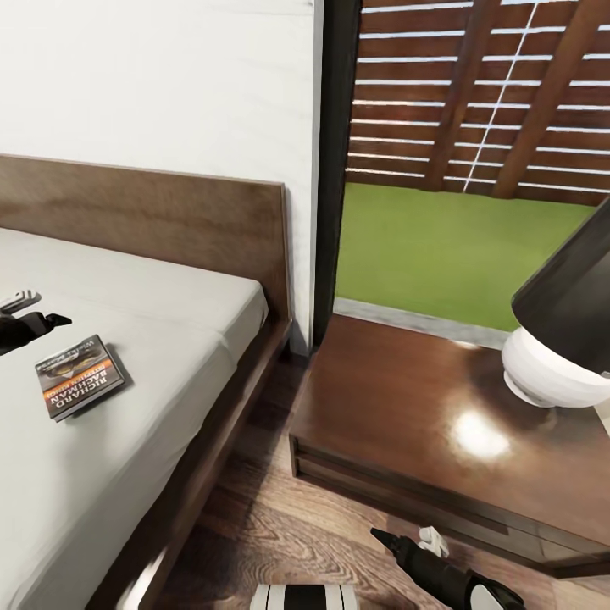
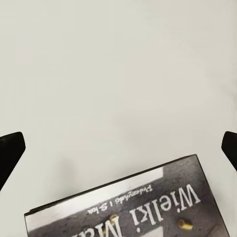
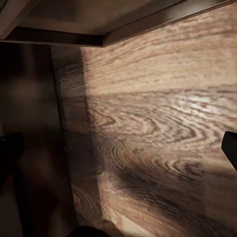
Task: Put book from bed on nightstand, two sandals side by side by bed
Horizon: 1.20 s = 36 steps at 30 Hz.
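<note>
Hanging low — right gripper (image 1: 405, 542): fingers spread apart, nothing held, over the wood floor (image 3: 158, 123) in front of the nightstand.
Nightstand (image 1: 398, 415): just beside the bed, a lamp (image 1: 563, 330) on its glossy top.
Book (image 1: 80, 376): flat on the grey mattress (image 1: 152, 339) of the bed (image 1: 246, 373), cover up.
Left gripper (image 1: 25, 318): jaws apart, empty, just beyond the book.
Window (image 1: 474, 161): behind the nightstand.

The book (image 1: 80, 377) lies on the bed (image 1: 169, 339) (near its headboard), nightstand (image 1: 407, 407) to the right.
</note>
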Available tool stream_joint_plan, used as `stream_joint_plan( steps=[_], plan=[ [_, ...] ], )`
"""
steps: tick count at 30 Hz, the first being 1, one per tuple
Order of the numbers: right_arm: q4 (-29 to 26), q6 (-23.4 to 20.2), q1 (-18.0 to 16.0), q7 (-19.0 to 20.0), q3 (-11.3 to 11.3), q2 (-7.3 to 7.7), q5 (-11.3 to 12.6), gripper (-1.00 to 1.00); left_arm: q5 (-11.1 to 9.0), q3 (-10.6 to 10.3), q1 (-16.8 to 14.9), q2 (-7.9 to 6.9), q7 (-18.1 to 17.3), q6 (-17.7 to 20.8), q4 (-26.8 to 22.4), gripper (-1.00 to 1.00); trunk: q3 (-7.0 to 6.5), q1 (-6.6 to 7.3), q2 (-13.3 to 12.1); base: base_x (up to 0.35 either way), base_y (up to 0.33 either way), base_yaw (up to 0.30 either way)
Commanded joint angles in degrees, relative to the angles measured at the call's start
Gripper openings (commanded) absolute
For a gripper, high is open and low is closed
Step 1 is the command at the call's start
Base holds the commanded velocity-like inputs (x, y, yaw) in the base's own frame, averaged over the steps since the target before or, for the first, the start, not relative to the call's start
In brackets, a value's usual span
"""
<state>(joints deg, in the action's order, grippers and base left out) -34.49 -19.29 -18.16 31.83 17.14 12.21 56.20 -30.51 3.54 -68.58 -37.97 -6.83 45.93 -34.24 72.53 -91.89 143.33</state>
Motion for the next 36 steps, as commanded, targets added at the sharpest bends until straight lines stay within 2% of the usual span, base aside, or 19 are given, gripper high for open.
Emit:
stream_joint_plan(
  steps=[1, 36],
  plan=[
    [0.0, -0.2, 0.0, 0.0, 0.2, 0.07, 0.5, 1.0, 0.4, 0.2, -0.1, 0.02, -0.4, 0.3, 0.0, 1.0, 0.09, 0.01, 0.0, 0.0, 0.0, 0.0],
    [-0.1, -0.2, 0.0, 0.0, 0.2, 0.1, 0.6, 1.0, 0.3, 0.2, -0.3, 0.08, -0.4, 0.2, -0.6, 1.0, 1.38, 0.01, 0.0, 0.0, 0.0, 0.0]
  ],
)
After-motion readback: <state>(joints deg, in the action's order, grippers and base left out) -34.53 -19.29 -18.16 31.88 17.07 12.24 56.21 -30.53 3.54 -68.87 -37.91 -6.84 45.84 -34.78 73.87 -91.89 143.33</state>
